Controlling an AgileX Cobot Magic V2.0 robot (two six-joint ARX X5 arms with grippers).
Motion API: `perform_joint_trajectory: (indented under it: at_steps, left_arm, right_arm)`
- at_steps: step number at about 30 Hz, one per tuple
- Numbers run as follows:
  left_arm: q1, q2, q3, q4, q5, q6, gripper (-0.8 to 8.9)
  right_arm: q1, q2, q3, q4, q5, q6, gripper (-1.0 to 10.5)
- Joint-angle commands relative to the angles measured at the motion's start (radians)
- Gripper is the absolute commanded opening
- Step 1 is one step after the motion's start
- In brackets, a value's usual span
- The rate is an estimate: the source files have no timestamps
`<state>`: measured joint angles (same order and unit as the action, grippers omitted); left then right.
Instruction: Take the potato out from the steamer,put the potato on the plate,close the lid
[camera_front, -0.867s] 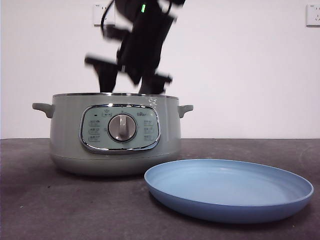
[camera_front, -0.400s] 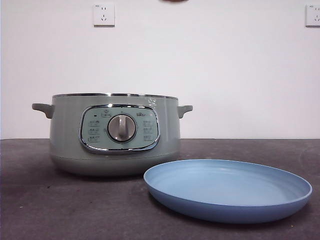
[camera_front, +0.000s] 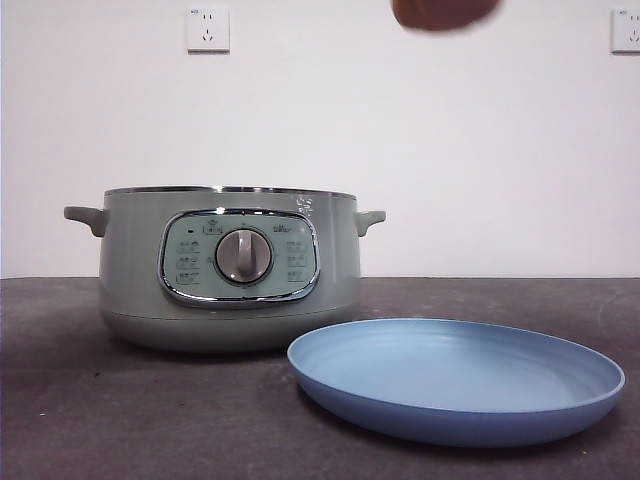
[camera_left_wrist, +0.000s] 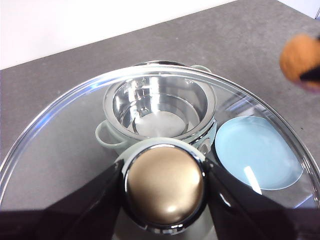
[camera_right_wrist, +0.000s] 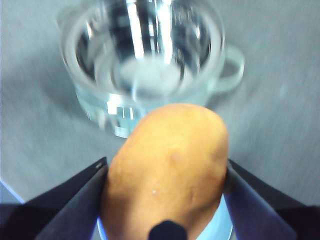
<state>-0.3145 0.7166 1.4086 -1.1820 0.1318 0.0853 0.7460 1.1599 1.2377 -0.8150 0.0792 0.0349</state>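
Observation:
The sage-green steamer (camera_front: 230, 265) stands open at the left of the table; its steel bowl (camera_left_wrist: 159, 107) looks empty. The light-blue plate (camera_front: 455, 375) lies in front and to the right, with nothing on it. My right gripper (camera_right_wrist: 167, 200) is shut on the orange-brown potato (camera_right_wrist: 167, 165) and holds it high in the air; the potato shows at the top edge of the front view (camera_front: 445, 12), above the plate, and in the left wrist view (camera_left_wrist: 300, 57). My left gripper (camera_left_wrist: 165, 185) is shut on the knob of the glass lid (camera_left_wrist: 65, 150), held high above the steamer.
Two wall sockets (camera_front: 208, 28) sit on the white wall behind. The dark table (camera_front: 100, 420) runs in front of the steamer and the plate.
One second ago a dark arm hung over the steamer. It rose out of the front view, and now the potato shows at the top edge, farther right.

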Motion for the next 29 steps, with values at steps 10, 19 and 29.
perform_joint_trajectory:
  at_steps: [10,19,29]
  left_arm:
    - [0.001,-0.001,0.006,0.051,0.007,0.005,-0.09]
    - [0.001,0.0,0.006,0.052,0.007,0.005,-0.08]
    - [0.001,0.028,0.006,0.069,0.012,0.005,-0.09]
  right_arm:
    - [0.0,0.001,-0.455,0.389,-0.053,0.093,-0.1]
    - [-0.013,0.194,-0.531,0.57,-0.055,0.098,-0.1]
    - [-0.013,0.307,-0.531,0.604,-0.049,0.099,0.1]
